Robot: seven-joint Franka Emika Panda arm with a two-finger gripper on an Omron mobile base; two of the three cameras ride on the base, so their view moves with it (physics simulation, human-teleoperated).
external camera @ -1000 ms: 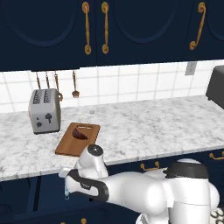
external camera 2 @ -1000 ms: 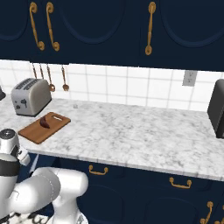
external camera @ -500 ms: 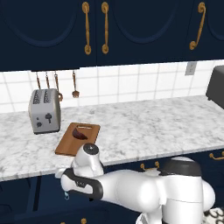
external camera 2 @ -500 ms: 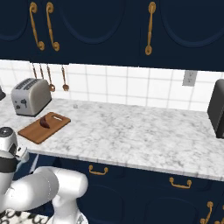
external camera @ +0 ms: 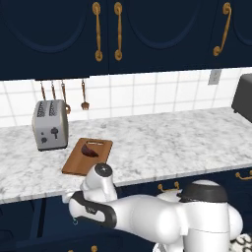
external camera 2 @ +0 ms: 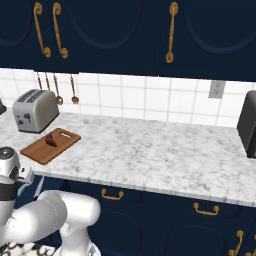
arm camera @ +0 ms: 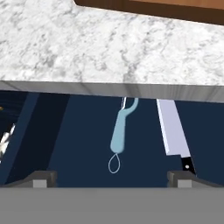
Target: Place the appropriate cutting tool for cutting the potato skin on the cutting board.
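Marble counter (external camera: 162, 142) runs across both base views under dark navy upper cabinets (external camera: 147, 34) with brass handles, white tile backsplash behind; arm (external camera: 147, 216) bends low in front of the counter edge, hand end dropped below the countertop at the left of the left base view. Toaster (external camera: 49, 124) sits at the counter's left end against the wall, utensils (external camera: 63, 96) hanging on the tile above it. Cutting board (external camera: 87, 155) lies flat on the counter just right of the toaster, slot handle at the far end, also seen in the right base view (external camera 2: 50, 145) and as a brown strip along the top of the hand view (arm camera: 157, 8). Potato (external camera: 89, 149) rests on the board near the handle end. Open drawer (arm camera: 87, 135) shows dark blue under the counter lip in the hand view. Knife (arm camera: 174, 131) lies inside it at right, steel blade, black handle toward the camera. Peeler (arm camera: 119, 134) lies just left of the knife, apart from it, light blue, head partly tucked under the counter edge. Gripper (arm camera: 113, 178) hovers above the drawer, fingers (arm camera: 43, 178) spread wide, nothing between them, peeler roughly centred in the gap
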